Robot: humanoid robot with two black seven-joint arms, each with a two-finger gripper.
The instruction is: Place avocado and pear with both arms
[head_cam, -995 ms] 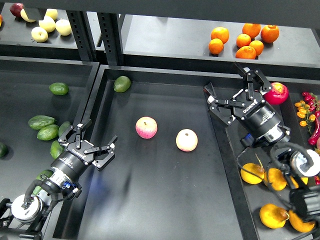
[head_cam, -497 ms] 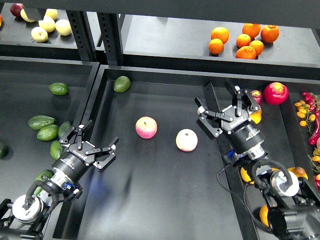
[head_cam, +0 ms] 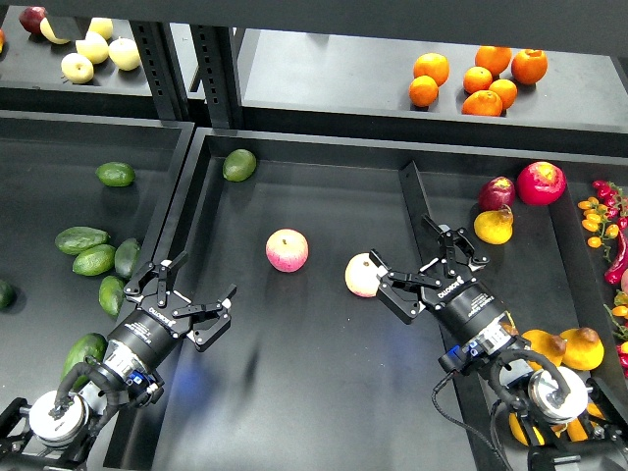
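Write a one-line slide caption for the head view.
Both open, empty end effectors, left and right, hover over the centre tray holding two apples and one avocado.

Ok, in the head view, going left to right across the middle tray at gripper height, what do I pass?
Left gripper with jaws open → round red-and-yellow apple → pale yellow-pink apple → right gripper, jaws open, its near finger right beside the pale apple.
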